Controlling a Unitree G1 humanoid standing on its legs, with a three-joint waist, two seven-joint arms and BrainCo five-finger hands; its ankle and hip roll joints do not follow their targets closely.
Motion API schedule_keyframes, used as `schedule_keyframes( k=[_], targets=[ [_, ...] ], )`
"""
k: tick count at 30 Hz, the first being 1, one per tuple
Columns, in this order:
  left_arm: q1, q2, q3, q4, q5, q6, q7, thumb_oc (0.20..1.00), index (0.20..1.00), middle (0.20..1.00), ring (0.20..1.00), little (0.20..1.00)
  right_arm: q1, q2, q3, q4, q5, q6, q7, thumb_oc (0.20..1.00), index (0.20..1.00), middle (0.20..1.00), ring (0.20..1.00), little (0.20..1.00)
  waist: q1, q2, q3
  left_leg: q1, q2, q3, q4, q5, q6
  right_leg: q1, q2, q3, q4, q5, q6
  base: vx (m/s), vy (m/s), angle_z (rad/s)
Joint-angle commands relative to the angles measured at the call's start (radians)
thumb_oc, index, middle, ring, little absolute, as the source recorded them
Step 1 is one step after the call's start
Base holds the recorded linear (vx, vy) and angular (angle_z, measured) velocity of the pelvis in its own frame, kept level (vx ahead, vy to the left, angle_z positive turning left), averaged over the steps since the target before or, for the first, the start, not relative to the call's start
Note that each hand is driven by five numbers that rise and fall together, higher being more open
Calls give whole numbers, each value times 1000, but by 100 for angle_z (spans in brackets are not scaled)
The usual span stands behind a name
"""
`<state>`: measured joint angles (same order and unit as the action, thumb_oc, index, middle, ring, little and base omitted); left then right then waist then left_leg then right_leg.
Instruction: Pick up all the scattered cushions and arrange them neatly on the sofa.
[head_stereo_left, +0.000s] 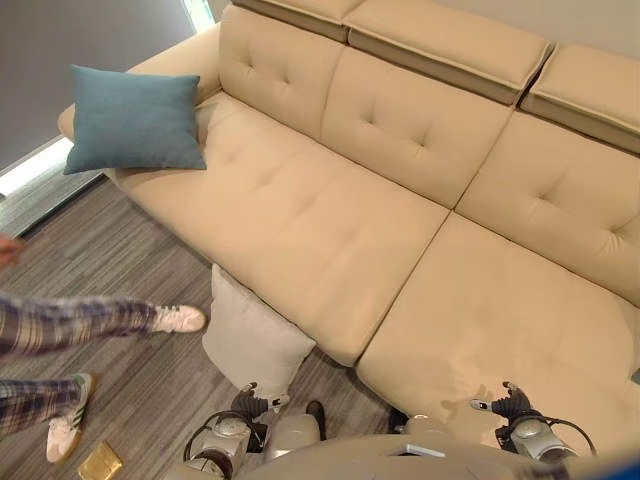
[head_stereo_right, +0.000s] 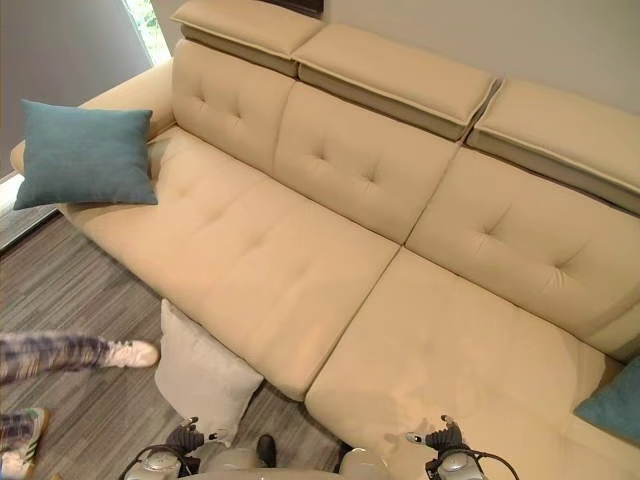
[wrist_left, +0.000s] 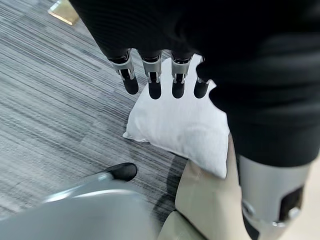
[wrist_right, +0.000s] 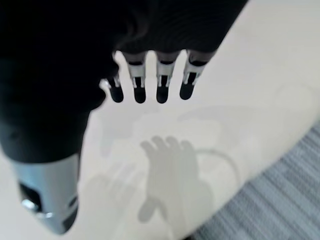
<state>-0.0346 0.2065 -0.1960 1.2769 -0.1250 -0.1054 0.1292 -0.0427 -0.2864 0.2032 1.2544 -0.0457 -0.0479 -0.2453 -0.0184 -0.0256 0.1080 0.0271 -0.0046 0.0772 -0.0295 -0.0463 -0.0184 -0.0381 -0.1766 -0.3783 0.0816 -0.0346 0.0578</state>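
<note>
A pale grey cushion (head_stereo_left: 252, 335) stands on the floor, leaning against the front of the beige sofa (head_stereo_left: 330, 220). A teal cushion (head_stereo_left: 135, 118) rests at the sofa's left end by the armrest. Part of a second teal cushion (head_stereo_right: 615, 400) lies on the seat at the far right. My left hand (wrist_left: 152, 82) hangs open above the grey cushion (wrist_left: 185, 120), fingers straight and apart from it. My right hand (wrist_right: 162, 85) is open over the right seat, holding nothing. Both hands sit low at the front edge, left (head_stereo_left: 247, 402) and right (head_stereo_left: 512, 400).
A person's legs in plaid trousers with white shoes (head_stereo_left: 180, 318) stand on the striped grey floor at the left, close to the grey cushion. A small gold object (head_stereo_left: 100, 462) lies on the floor near my left side.
</note>
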Motion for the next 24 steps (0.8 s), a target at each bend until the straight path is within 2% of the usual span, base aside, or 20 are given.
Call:
schedule_keyframes(
  k=[1,4,5,6,7,8,9,10,13,14,16,17,20,21,24],
  targets=[
    [4,13,14,1,31,-11,-2,1000,1000,1000,1000,1000,-36,-6,16,3,-25,5,-3,1000,1000,1000,1000,1000,37,-28,0,-10,-30,-23,47,-73,-16,-95,-10,51,-143,164,126,-96,144,2],
    [6,30,27,0,30,-11,-4,1000,1000,1000,1000,1000,-46,0,29,-2,-39,10,1,1000,1000,1000,1000,1000,55,-27,18,-11,-36,-18,35,-62,-3,-135,-36,26,-62,153,132,-142,126,-12],
    [1,42,25,-1,29,-11,-4,1000,1000,1000,1000,1000,-55,-2,32,-3,-39,11,1,1000,1000,1000,1000,1000,59,-23,31,-23,-37,-32,43,-52,6,-132,-17,65,-13,114,125,-148,81,-24],
    [0,42,26,-1,29,-11,-4,1000,1000,1000,1000,1000,-56,-1,31,-3,-39,11,1,1000,1000,1000,1000,1000,58,-26,28,-28,-39,-33,44,-49,6,-136,-19,65,-13,116,125,-165,80,-12],
    [1,54,20,-6,32,-11,-1,1000,1000,1000,1000,1000,-51,0,32,-2,-30,9,4,1000,1000,1000,1000,1000,58,-26,24,-40,-46,-49,42,-34,13,-119,20,134,26,77,111,-98,37,9],
    [3,56,18,-6,34,-11,-2,1000,1000,1000,1000,1000,-47,1,30,0,-24,7,5,1000,1000,1000,1000,1000,59,-27,19,-46,-49,-57,37,-26,15,-105,39,161,35,61,106,-184,7,43],
    [10,64,13,-5,43,-8,2,1000,1000,1000,1000,1000,-27,10,28,5,1,-1,5,1000,1000,1000,1000,1000,68,-37,-8,-72,-57,-86,19,6,17,-33,111,232,71,-16,90,-143,-38,74],
    [13,62,16,-4,42,-8,2,1000,1000,1000,1000,1000,-23,12,27,6,4,-2,6,1000,1000,1000,1000,1000,73,-39,-20,-85,-58,-89,15,13,15,-20,121,237,66,-25,88,-138,-86,91],
    [18,59,26,-3,28,-10,1,1000,1000,1000,1000,1000,-21,17,29,6,-3,0,1,1000,1000,1000,1000,1000,101,-55,-31,-113,-64,-86,21,20,7,26,112,208,-3,-24,83,-96,-118,26],
    [19,60,27,0,31,-12,1,1000,1000,1000,1000,1000,-18,14,33,6,-5,-2,3,1000,1000,1000,1000,1000,99,-64,-36,-124,-69,-88,25,25,3,36,124,228,-59,-22,84,-114,-135,-3],
    [11,56,24,-1,24,-14,4,1000,1000,1000,1000,1000,-25,11,37,6,-4,-1,1,1000,1000,1000,1000,1000,94,-62,-26,-152,-69,-96,34,39,-9,27,137,240,-85,-19,80,-210,-126,32],
    [-11,46,4,-11,20,-17,7,1000,1000,1000,1000,1000,-35,-3,37,5,3,1,-4,1000,1000,1000,1000,1000,84,-53,-2,-215,-73,-108,60,71,-33,23,148,238,-134,-11,73,-247,-84,70],
    [-23,36,-8,-17,19,-19,11,1000,1000,1000,1000,1000,-37,-13,36,13,4,3,-8,1000,1000,1000,1000,1000,72,-44,10,-256,-70,-94,81,85,-40,22,147,211,-164,11,71,-237,-40,99],
    [-24,32,-10,-18,19,-19,13,1000,1000,1000,1000,1000,-38,-16,34,16,5,4,-10,1000,1000,1000,1000,1000,68,-44,15,-267,-70,-81,110,76,-40,14,141,200,-165,21,69,-229,1,69],
    [-12,26,6,-12,23,-14,11,1000,1000,1000,1000,1000,-25,-17,17,30,7,5,-2,1000,1000,1000,1000,1000,46,-64,18,-194,-60,-35,208,-45,-21,-6,97,142,-154,53,64,-206,46,53]
  ],
)
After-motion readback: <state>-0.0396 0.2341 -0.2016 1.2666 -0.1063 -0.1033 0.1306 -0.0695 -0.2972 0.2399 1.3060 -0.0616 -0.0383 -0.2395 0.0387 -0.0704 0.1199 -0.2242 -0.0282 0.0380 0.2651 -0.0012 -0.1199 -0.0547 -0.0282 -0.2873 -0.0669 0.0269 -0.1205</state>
